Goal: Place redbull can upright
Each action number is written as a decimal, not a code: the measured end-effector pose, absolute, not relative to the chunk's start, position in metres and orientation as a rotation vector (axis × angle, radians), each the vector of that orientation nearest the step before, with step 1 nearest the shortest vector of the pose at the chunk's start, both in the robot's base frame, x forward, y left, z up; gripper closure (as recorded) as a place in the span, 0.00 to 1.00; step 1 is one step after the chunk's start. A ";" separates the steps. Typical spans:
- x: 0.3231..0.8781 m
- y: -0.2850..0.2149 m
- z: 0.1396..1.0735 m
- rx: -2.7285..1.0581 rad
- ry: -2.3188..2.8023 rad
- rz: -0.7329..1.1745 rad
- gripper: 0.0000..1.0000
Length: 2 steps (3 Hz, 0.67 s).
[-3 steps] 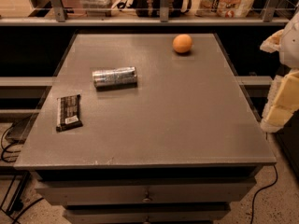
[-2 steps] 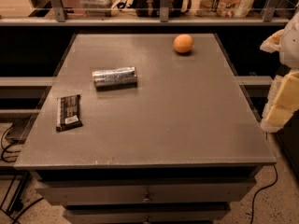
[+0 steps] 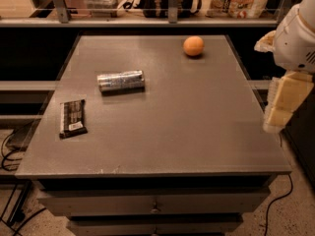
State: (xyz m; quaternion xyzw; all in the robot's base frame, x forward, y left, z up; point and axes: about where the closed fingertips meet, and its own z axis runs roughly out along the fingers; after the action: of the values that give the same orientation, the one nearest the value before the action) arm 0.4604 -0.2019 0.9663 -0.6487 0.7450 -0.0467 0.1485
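The redbull can (image 3: pixel 120 81) is a slim silver-grey can with darker patches. It lies on its side on the grey table (image 3: pixel 177 132), left of the middle, its length running left to right. My gripper (image 3: pixel 284 102) is at the right edge of the view, beyond the table's right edge and far from the can. Its pale cream fingers (image 3: pixel 280 104) point down and hold nothing.
An orange round fruit (image 3: pixel 193 46) sits near the table's far edge, right of centre. A flat dark snack bar wrapper (image 3: pixel 72 117) lies near the left edge. A shelf (image 3: pixel 147 21) with bags and boxes runs behind the table. Cables lie on the floor at lower left and right.
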 end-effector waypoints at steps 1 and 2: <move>0.481 -0.174 0.950 -2.015 2.037 -0.157 0.00; 0.504 -0.135 0.944 -2.155 1.889 -0.206 0.00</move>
State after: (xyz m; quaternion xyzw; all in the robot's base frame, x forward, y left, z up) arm 0.5037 -0.1351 0.9439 -0.7434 0.6515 -0.0711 0.1336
